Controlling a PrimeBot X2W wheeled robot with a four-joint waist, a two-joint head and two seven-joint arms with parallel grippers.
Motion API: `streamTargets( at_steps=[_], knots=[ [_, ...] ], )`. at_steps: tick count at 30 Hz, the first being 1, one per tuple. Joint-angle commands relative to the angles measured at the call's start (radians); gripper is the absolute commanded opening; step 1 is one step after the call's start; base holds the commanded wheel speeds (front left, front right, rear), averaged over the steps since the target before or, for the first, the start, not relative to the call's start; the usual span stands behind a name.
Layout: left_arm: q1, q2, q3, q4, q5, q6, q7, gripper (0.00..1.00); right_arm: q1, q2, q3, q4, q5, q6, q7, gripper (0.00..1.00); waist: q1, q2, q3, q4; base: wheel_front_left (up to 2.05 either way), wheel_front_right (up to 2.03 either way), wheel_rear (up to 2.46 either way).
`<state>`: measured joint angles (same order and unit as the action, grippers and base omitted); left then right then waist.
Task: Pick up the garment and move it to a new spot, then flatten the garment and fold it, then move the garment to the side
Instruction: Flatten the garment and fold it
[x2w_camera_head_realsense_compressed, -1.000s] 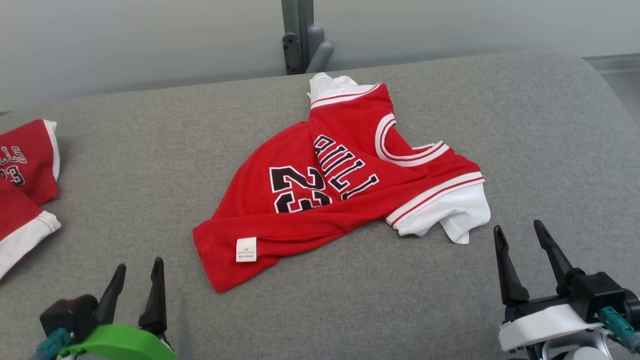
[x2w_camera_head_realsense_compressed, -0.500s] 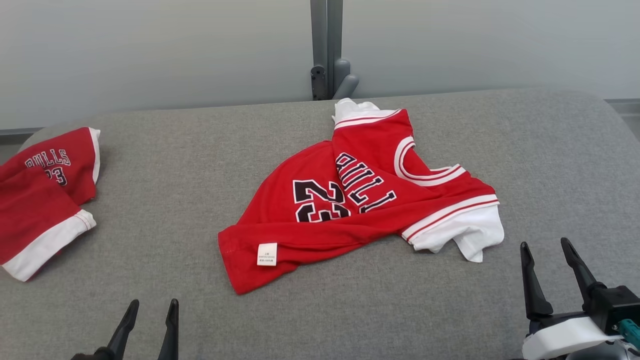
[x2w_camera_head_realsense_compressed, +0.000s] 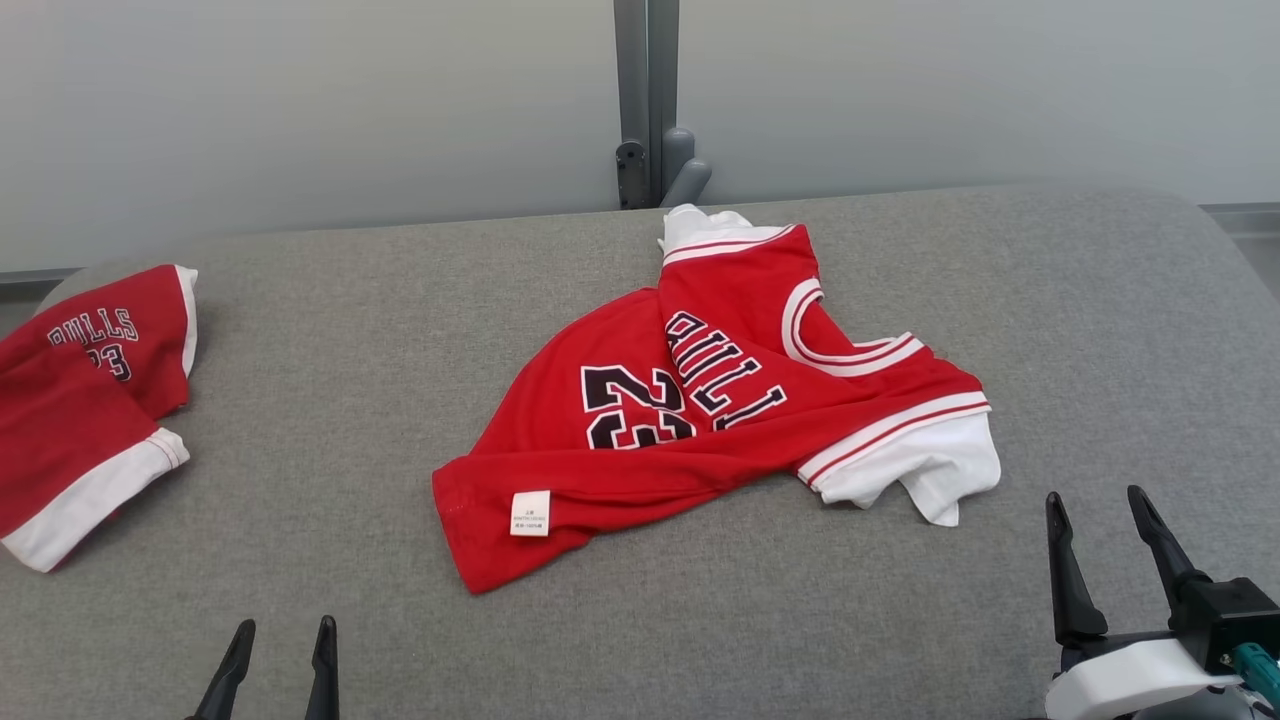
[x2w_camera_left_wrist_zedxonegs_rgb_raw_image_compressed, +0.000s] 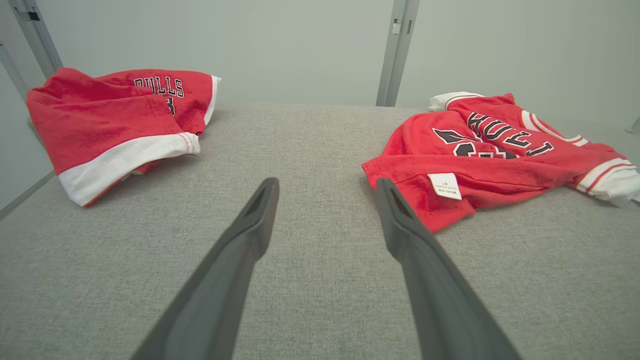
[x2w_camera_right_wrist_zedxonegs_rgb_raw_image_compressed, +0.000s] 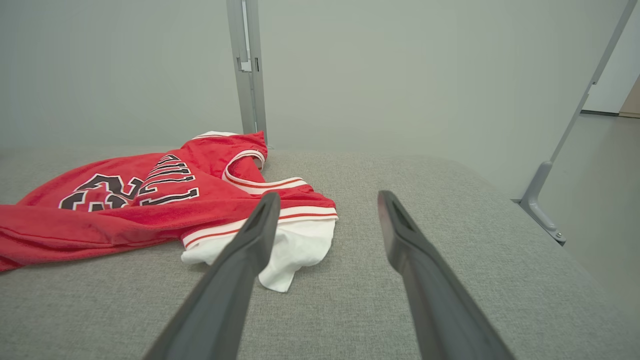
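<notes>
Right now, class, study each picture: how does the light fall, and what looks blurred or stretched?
Head view: soft, even light, faint shadow under the crumpled shirt, lettering sharp. Left wrist view: wide-angle stretch makes the left pincer loom large and soft. Right wrist view: the right pincer looms likewise; no glare on the grey cushion.

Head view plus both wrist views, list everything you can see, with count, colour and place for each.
crumpled jersey: one, red with white trim and black lettering, middle of the surface
label: one, white, on the crumpled jersey's near hem
second jersey: one, red and white, left edge of the surface
padded surface: one, grey, under both jerseys
post: one, grey metal, upright behind the surface
wall: pale grey, background
left gripper: dark, lower left, open, empty
right gripper: dark, lower right, open, empty
</notes>
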<state>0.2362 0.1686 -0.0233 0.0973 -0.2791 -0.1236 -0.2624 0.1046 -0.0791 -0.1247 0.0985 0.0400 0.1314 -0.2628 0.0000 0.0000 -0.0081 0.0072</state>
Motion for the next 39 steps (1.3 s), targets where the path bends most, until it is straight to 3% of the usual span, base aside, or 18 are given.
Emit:
streamTargets(
  at_steps=[1, 9, 16, 21, 27, 33, 39],
  knots=[
    [0.008, -0.01, 0.017, -0.003, 0.017, -0.006, -0.003, 1.0, 0.008, 0.001, -0.003, -0.001, -0.013, -0.001, -0.003, 1.0, 0.0, 0.0, -0.003, -0.001, 0.0, 0.0, 0.0],
    [0.003, -0.005, -0.004, 0.0, -0.001, -0.008, -0.003, 1.0, 0.007, 0.011, 0.003, 0.02, -0.006, -0.001, -0.003, 1.0, 0.0, 0.0, -0.009, -0.003, 0.0, 0.0, 0.0],
    [-0.082, 0.022, -0.102, 0.096, -0.064, -0.008, -0.002, 1.0, -0.065, 0.01, -0.015, 0.106, 0.012, -0.001, 0.001, 1.0, 0.0, 0.0, 0.016, -0.004, 0.0, 0.0, 0.0],
    [-0.25, 0.0, -0.133, 0.174, -0.151, -0.008, 0.116, 1.0, -0.179, -0.017, -0.015, 0.195, 0.022, -0.001, 0.139, 1.0, 0.0, 0.0, 0.096, 0.007, 0.0, 0.0, 0.0],
    [-0.425, -0.037, -0.156, 0.264, -0.2, 0.008, 0.279, 1.0, -0.314, -0.002, -0.006, 0.284, 0.045, -0.001, 0.25, 1.0, 0.0, 0.0, 0.185, -0.001, 0.0, 0.0, 0.0],
    [-0.493, -0.036, -0.164, 0.322, -0.184, 0.051, 0.343, 1.0, -0.423, 0.017, 0.015, 0.427, 0.058, -0.001, 0.315, 1.0, 0.0, 0.0, 0.235, -0.007, 0.0, 0.0, 0.0],
    [-0.497, -0.039, -0.167, 0.335, -0.205, 0.049, 0.365, 1.0, -0.462, 0.026, 0.036, 0.528, 0.103, -0.001, 0.306, 1.0, 0.0, 0.0, 0.251, 0.006, 0.0, 0.0, 0.0]
  ],
)
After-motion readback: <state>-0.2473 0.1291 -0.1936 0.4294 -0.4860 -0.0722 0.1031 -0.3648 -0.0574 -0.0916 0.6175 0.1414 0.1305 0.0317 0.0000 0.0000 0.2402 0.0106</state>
